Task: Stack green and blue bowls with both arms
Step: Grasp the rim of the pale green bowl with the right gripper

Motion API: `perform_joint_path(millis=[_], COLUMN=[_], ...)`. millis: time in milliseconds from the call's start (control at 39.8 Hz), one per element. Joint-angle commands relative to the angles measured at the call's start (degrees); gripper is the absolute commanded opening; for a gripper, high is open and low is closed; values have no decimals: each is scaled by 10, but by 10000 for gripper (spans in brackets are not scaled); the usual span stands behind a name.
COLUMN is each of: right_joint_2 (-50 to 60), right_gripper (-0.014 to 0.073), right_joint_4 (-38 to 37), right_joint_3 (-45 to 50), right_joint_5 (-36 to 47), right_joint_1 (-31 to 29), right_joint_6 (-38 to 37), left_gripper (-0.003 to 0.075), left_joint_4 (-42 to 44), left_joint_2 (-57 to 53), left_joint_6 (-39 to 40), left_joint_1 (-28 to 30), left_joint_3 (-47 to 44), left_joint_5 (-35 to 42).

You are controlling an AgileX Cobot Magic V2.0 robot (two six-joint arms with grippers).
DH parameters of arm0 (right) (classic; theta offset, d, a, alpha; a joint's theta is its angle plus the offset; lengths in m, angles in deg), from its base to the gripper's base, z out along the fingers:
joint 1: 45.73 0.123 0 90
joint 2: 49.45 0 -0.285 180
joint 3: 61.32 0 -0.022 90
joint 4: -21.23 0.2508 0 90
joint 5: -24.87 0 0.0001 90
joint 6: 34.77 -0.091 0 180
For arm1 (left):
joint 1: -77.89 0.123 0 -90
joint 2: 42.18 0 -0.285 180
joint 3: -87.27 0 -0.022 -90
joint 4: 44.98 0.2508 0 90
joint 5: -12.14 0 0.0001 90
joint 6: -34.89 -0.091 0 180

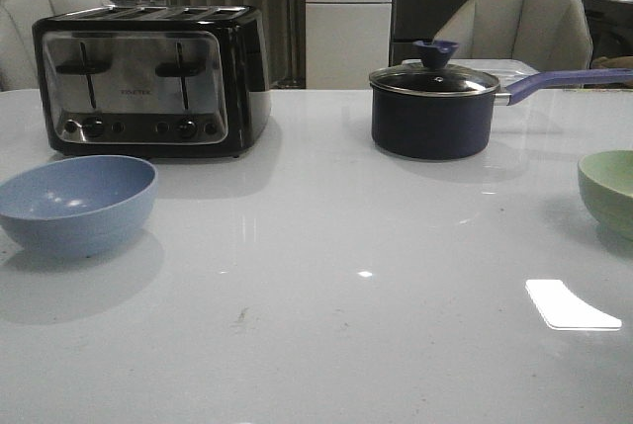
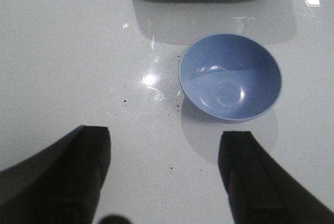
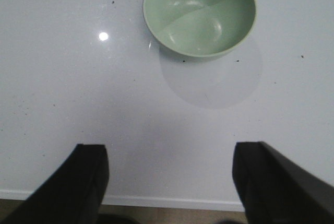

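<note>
On the white table, blue bowl and green bowl sit mouth-up; both hands gape wide, left hand, right hand.

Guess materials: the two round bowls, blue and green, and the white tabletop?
Dusty-blue round bowl: probably matte plastic or fibre composite; only soft, dull highlights. Pale-green round bowl: same look, likely same material. White tabletop: glossy and hard, mirroring lights and the toaster; laminate or stone, cannot tell which.
</note>
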Motion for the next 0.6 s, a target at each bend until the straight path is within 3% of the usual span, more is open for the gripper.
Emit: perform_joint_path(millis=[0, 226, 377, 578], right_joint_2=[-34, -161, -237, -342], right_gripper=[595, 595, 595, 594], right_joint_4=[-11, 1, 61, 116], right_joint_3=[-38, -125, -172, -237], right_joint_5=[15, -44, -49, -42], right_joint_1=[-14, -113, -176, -215], right_joint_6=[1, 6, 54, 96], left_gripper=[474, 474, 474, 474], left_joint_4=[-3, -3, -3, -3], left_joint_2=[-1, -1, -1, -1], left_joint_6=[0, 0, 0, 0], left_joint_1=[-1, -1, -1, -1], left_joint_3=[18, 18, 18, 18], left_joint_5=[37, 34, 34, 34])
